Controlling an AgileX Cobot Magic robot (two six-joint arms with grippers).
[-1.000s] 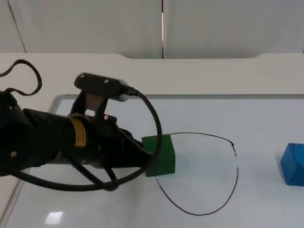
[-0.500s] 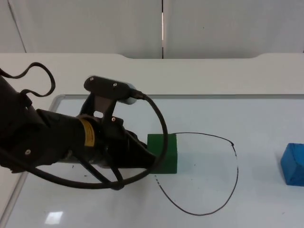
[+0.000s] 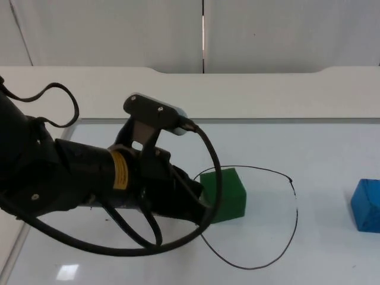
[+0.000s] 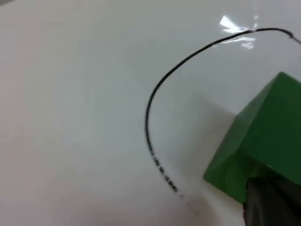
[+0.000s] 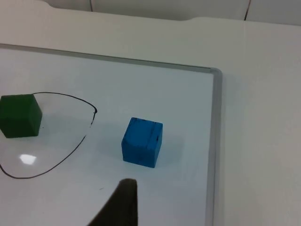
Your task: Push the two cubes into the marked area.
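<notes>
Green cube (image 3: 223, 195) sat just inside the marked outline (image 3: 279, 249) at its nine o'clock edge in the top view, the left gripper (image 3: 199, 205) against it, finger spread not discernible. Its wrist view showed a fingertip (image 4: 272, 203) touching the cube: an off-centre shove might spin it. The right wrist view had the blue cube (image 5: 142, 142) outside at three o'clock, right arm waiting.

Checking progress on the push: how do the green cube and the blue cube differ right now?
The green cube sits inside the marked outline; the blue cube lies outside it. The left gripper touches the green cube; the blue stands untouched, with the right gripper well away from it. Both rest on the whiteboard.
</notes>
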